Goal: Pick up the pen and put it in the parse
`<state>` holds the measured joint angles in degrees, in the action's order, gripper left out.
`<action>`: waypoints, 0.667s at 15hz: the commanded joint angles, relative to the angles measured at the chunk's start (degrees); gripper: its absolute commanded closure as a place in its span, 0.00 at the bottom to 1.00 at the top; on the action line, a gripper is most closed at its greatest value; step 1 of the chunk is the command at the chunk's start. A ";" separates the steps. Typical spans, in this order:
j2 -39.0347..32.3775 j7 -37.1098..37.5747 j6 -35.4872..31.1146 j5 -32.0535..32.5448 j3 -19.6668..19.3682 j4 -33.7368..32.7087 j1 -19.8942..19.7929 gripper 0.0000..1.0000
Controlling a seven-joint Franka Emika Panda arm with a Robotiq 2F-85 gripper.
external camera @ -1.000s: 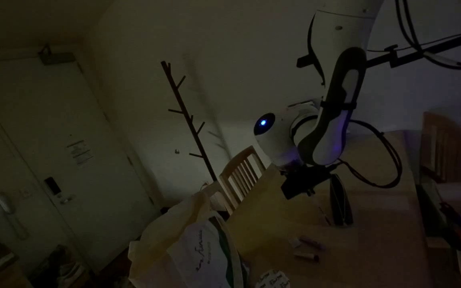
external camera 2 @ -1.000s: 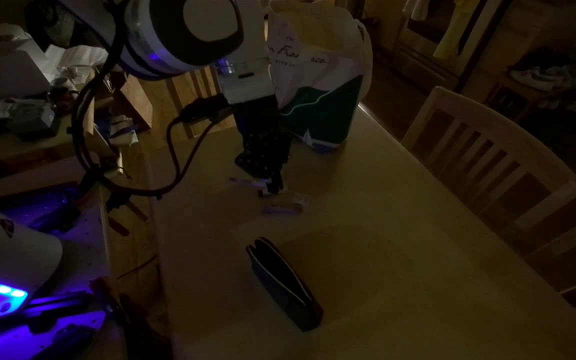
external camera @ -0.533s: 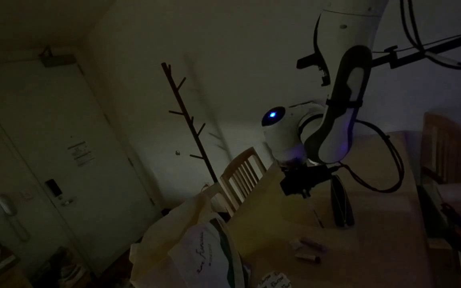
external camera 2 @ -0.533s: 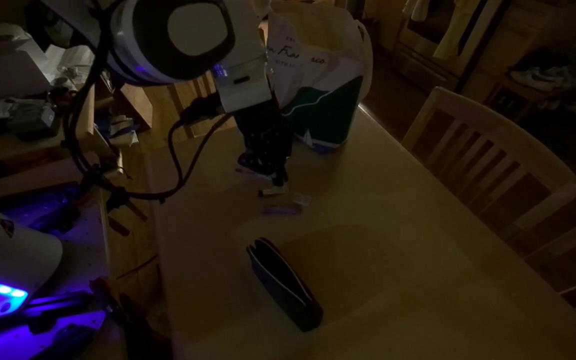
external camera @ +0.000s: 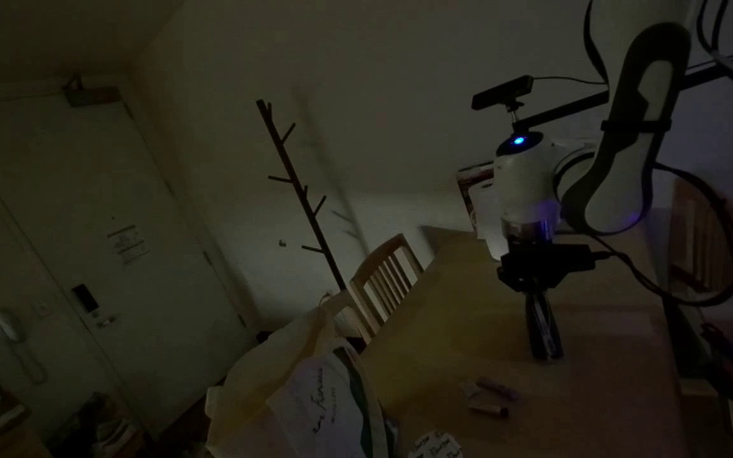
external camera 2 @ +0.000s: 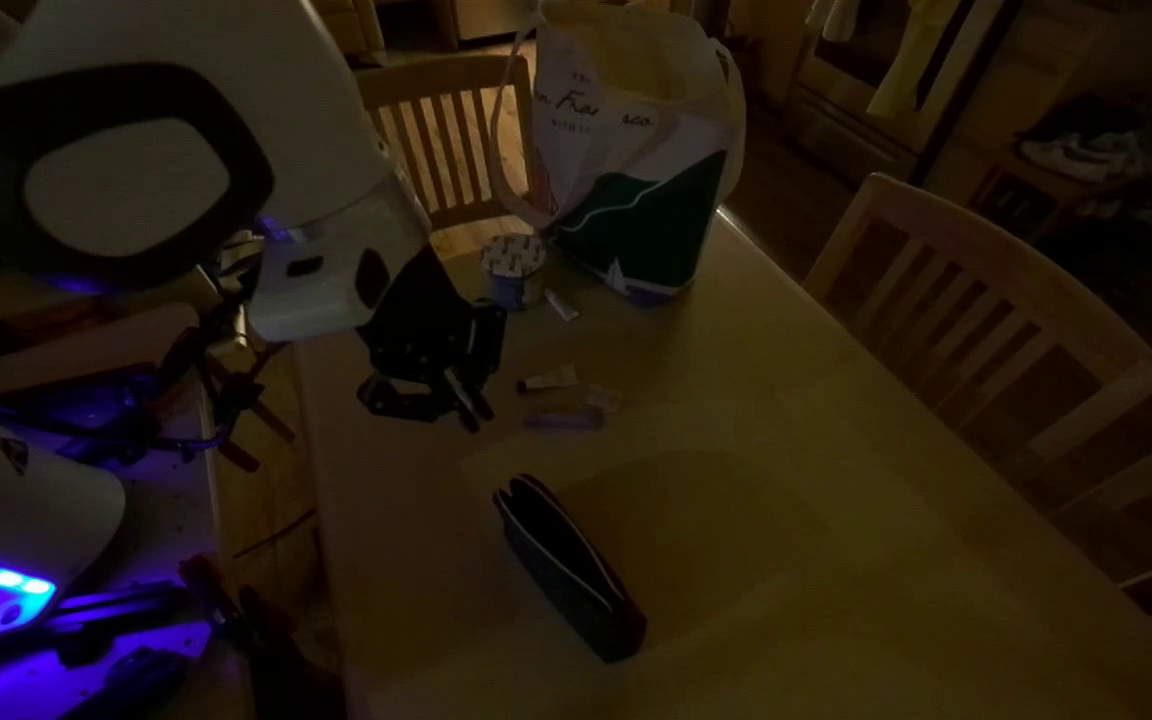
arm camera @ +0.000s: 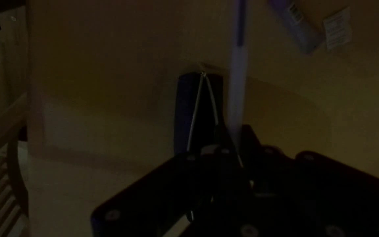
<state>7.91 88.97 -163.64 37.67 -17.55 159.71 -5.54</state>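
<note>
A slim, straight, pale-barrelled pen (arm camera: pixel 238 72) is pinched in the narrow grip of the black, jointed gripper (arm camera: pixel 237 140), above the light-coloured wooden table (external camera 2: pixel 816 580). On it the long, narrow black pouch (external camera 2: pixel 561 575) is seen, its pale-edged mouth gaping.

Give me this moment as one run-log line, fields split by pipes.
Gripper: holding pen, raised above table | Black pouch: open, lying on table | Placement: pen not yet in pouch | Lighting: dim
</note>
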 commanded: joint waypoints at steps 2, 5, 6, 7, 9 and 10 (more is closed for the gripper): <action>-0.58 -2.16 0.82 -2.98 4.61 -1.05 -4.18 0.97; -0.55 -11.87 0.24 -12.87 3.93 -0.63 -4.24 0.97; -0.28 -15.29 1.02 -17.08 3.59 -0.64 -4.90 0.97; 0.07 -17.95 1.57 -20.38 3.44 -0.63 -5.36 0.97; 0.45 -26.65 2.44 -30.28 2.03 -0.63 -5.30 0.97; 0.67 -31.38 2.71 -34.99 1.09 -0.64 -5.36 0.97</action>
<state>7.55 68.50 -162.83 13.22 -15.35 159.07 -9.88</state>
